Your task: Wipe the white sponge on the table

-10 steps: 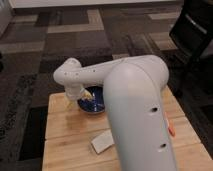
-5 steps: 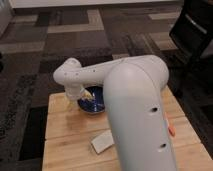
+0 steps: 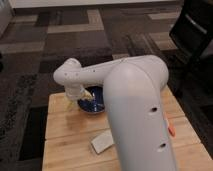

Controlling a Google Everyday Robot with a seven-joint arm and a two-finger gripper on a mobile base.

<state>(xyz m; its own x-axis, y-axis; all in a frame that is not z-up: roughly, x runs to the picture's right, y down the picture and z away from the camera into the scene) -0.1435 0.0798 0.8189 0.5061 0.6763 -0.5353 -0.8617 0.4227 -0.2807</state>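
Observation:
The white sponge (image 3: pixel 102 142), a small flat off-white block, lies on the light tan wooden table (image 3: pixel 65 127) near the front, just left of my big white arm. My gripper (image 3: pixel 75 99) hangs below the arm's far end, at the left rim of the blue bowl (image 3: pixel 92 104), well behind the sponge and apart from it. The arm covers most of the right half of the table.
The yellowish thing over the blue bowl is my gripper's finger. A small orange thing (image 3: pixel 171 129) shows at the arm's right side. Dark patterned carpet (image 3: pixel 40 60) surrounds the table. A dark chair (image 3: pixel 192 30) stands at the back right.

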